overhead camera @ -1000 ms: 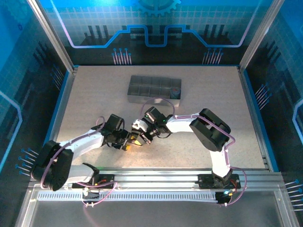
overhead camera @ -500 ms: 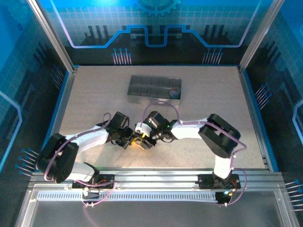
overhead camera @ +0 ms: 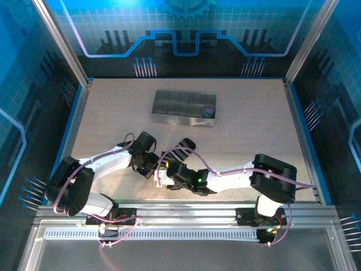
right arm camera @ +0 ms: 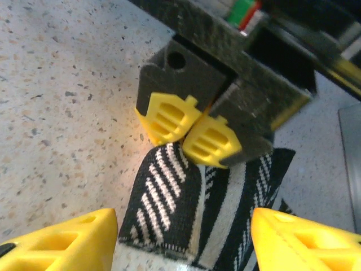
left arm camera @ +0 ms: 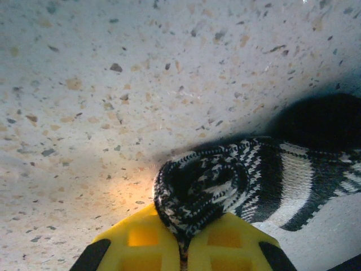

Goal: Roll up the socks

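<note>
The black-and-white striped sock [overhead camera: 181,150] lies on the table between the arms, one end curled into a small roll [left arm camera: 197,189]. My left gripper [left arm camera: 183,251] is shut on that rolled end, its yellow fingertips [right arm camera: 169,117] pressed together with the fabric between them. In the top view the left gripper [overhead camera: 153,169] is at the sock's near-left end. My right gripper [right arm camera: 183,243] stands open just to the right, its fingers [right arm camera: 62,240] on either side of the flat sock [right arm camera: 169,197] without gripping it. From above, the right gripper [overhead camera: 163,177] sits close to the left one.
A grey compartment tray [overhead camera: 181,121] stands at the back of the table, with a small bluish bundle [overhead camera: 210,110] in its right end compartment. The right arm [overhead camera: 237,174] lies low along the near edge. Speckled tabletop [left arm camera: 113,84] spreads to the left.
The left gripper closed on the sock's rolled end. The right gripper let go, opened and drew back toward the near edge, uncovering the striped sock behind it.
</note>
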Robot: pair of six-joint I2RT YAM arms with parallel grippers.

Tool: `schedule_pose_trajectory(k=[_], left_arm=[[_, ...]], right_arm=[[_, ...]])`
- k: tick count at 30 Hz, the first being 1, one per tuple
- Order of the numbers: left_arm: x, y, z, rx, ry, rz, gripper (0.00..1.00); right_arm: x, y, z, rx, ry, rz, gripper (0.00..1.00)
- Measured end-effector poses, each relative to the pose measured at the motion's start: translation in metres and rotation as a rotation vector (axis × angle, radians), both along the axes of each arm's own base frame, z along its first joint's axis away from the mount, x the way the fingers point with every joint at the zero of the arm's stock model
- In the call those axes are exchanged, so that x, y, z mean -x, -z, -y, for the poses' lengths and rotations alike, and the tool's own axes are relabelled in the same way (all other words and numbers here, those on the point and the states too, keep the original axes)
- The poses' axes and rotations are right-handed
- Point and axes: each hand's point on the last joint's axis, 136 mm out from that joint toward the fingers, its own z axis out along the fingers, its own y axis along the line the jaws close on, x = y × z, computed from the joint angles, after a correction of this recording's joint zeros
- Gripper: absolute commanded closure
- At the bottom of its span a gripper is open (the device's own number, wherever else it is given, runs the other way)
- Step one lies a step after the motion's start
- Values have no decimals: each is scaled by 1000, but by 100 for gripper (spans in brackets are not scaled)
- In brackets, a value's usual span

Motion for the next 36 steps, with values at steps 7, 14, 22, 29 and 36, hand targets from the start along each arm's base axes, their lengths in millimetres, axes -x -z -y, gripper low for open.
schedule_pose_trajectory(k=[7,14,22,29,36], left_arm=[[2,0,-1,-5,0,-10,100],[1,-3,-7,-35,-12,8,100],[3,-17,-15,-43,-72,28,47],[9,-33,-19,-25,-97,59,39],[5,-33,-10,16,-85,73,37]], right_arm=[[-1,19,-8,73,-11,6,70],[-8,25,-11,75,71,-61,100],[-2,26,-8,-55,94,-273,100],[-7,29,3,-186,147,-492,100],[-12,30,11,-306,174,-699,100]])
